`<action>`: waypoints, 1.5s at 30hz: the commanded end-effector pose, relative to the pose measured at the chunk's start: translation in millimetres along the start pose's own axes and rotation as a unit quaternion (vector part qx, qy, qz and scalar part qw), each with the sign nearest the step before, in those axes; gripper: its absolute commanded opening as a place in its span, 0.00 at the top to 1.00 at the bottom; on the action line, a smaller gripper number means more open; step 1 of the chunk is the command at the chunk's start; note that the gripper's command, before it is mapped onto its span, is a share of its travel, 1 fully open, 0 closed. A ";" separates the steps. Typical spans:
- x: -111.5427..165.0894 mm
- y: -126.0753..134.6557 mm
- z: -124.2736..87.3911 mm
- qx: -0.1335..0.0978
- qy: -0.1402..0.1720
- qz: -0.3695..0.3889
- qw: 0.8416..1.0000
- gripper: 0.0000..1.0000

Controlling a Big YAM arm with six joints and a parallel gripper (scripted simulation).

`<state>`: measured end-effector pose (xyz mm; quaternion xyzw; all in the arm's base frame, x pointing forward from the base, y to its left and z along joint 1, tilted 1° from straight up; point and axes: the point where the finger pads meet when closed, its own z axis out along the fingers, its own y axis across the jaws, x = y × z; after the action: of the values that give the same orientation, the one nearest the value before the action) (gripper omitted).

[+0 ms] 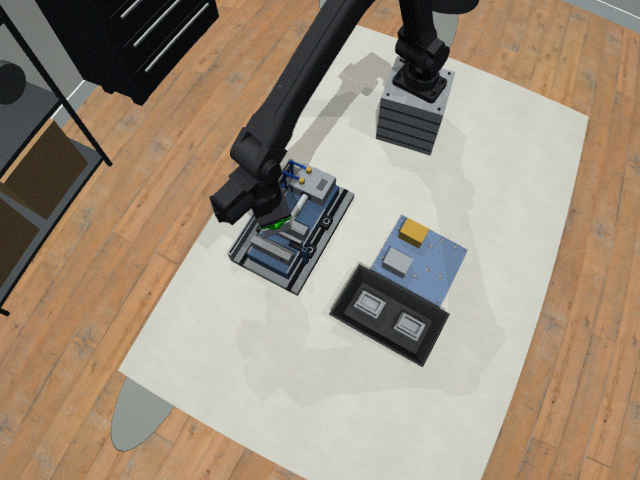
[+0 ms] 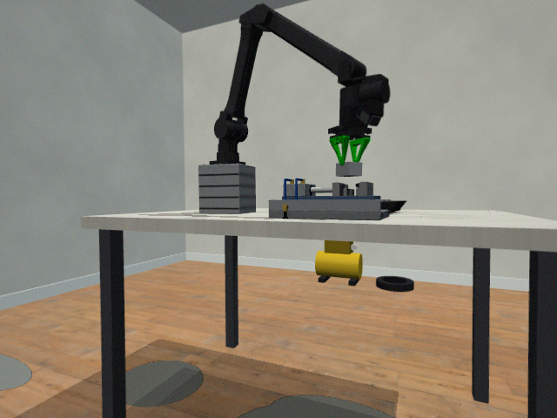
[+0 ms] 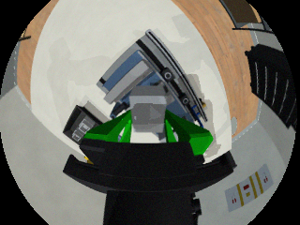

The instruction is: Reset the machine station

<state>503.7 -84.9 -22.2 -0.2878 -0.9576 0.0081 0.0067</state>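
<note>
My gripper (image 2: 348,160) is shut on a gray block (image 2: 348,169) and holds it level in the air, well above the open vise (image 2: 328,199). In the wrist view the block (image 3: 149,112) sits between the green fingers, with the vise below it. I cannot tell whether its top has a pocket. In the overhead view the gripper (image 1: 273,223) hangs over the middle of the vise (image 1: 292,232), between the hose end (image 1: 310,180) and the fixed jaw (image 1: 271,251).
The blue infeed plate (image 1: 421,258) holds a yellow brass blank (image 1: 413,230) and a gray blank (image 1: 397,259). The black outfeed tray (image 1: 390,320) holds two pocketed parts (image 1: 369,303) (image 1: 409,326). The arm's base block (image 1: 413,116) stands at the back.
</note>
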 end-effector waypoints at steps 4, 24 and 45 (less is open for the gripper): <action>-26.8 7.8 -29.2 -0.014 -0.030 0.020 0.999 1.00; -20.9 22.3 -33.7 -0.027 -0.030 0.317 0.948 1.00; -19.1 25.2 -28.9 -0.028 -0.025 0.424 0.905 1.00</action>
<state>505.7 -76.2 -20.3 -0.6615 -0.7499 0.0079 0.0017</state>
